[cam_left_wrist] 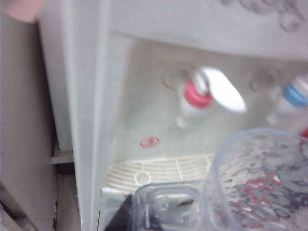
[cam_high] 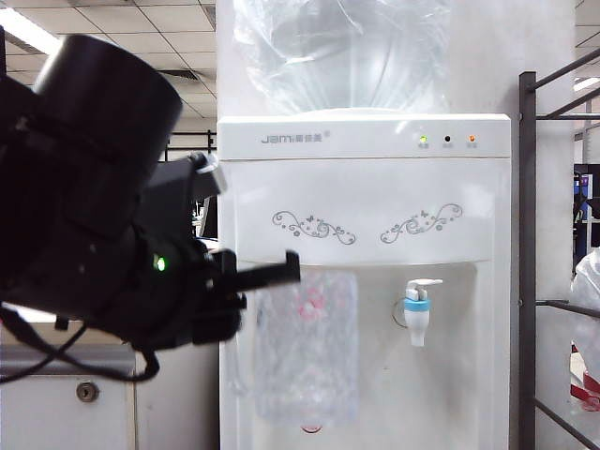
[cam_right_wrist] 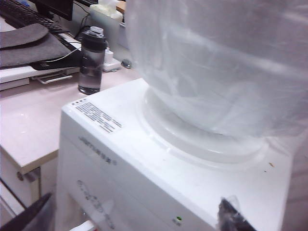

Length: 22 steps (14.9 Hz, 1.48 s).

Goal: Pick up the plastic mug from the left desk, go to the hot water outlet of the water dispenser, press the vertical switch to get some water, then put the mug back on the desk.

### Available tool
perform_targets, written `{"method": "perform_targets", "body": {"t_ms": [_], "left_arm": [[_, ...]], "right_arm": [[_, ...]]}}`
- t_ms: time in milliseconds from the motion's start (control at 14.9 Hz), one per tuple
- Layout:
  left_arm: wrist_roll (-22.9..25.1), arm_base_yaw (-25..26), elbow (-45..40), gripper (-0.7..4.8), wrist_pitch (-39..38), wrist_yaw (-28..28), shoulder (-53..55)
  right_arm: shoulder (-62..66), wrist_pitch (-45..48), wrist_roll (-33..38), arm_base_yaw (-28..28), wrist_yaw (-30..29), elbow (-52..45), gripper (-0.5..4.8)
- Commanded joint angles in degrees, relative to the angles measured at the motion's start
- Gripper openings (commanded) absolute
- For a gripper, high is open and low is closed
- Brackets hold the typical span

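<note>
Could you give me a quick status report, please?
Left gripper shut on plastic mug, at hot water outlet. Right gripper open, above the water dispenser. Nothing blocking.

Ext view: plastic mug (cam_high: 307,347) covers hot water outlet, only pink blur shows thru it; vertical switch hidden there. Left gripper (cam_high: 267,281) mostly lost behind its own black arm, grip on mug handle not visible. Water dispenser (cam_high: 366,216) cut off at bottom edge, jug cut at top. Left wrist view: blurred, mug (cam_left_wrist: 260,183) cut by edge. Right gripper (cam_right_wrist: 130,216): just fingertip bits at frame edge.
</note>
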Motion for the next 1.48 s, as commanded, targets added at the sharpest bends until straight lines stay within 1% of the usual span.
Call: {"method": "perform_targets", "body": {"t_ms": [67,135,269,471,673,1009,1076,1144,1211,1278,1345,1480], "left_arm": [[0.66,0.61,1.42,-0.08,1.16,-0.72,3.15],[0.48,0.98,1.7,-0.08,1.25,-0.5,3.61],[0.11,3.34,4.28,-0.08,1.22,0.66,7.54],[0.13,4.28,7.87,-0.08,0.83,1.7,11.52],[0.04,4.61,10.21,-0.08,-2.89,1.88,12.26],[-0.02,5.64,18.29,-0.08,-20.65,3.39,13.33],[-0.04,5.68,18.53,-0.08,-21.09,3.3,13.51],[-0.07,5.7,18.53,-0.08,-21.05,1.7,13.6],[-0.68,5.7,18.51,-0.08,-19.3,-1.22,14.19],[-1.84,5.92,18.53,-0.08,-18.32,-2.34,14.25],[-3.19,6.4,18.53,-0.08,-16.33,-2.25,14.25],[-3.26,7.15,18.53,-0.08,-11.98,-2.23,14.25]], "right_arm": [[-0.02,0.63,0.04,0.02,0.33,0.17,4.4],[-0.02,0.61,0.04,0.02,0.31,0.17,4.4],[0.0,0.28,0.04,0.02,0.33,0.17,4.4],[0.0,-0.04,0.04,0.02,0.33,0.17,4.4],[0.0,-0.11,0.04,0.02,0.31,0.17,4.4],[0.0,-0.17,0.04,0.02,0.31,0.15,4.4],[0.0,-0.2,0.04,0.02,0.31,0.15,4.4],[0.0,-0.26,0.04,0.02,0.31,0.15,4.4],[0.0,-0.72,0.04,0.02,0.31,0.15,4.4],[0.0,-0.87,0.04,0.02,0.28,0.15,4.39],[0.0,-0.96,0.04,0.02,0.31,0.15,4.4],[0.0,-0.96,0.04,0.02,0.28,0.15,4.4]]}}
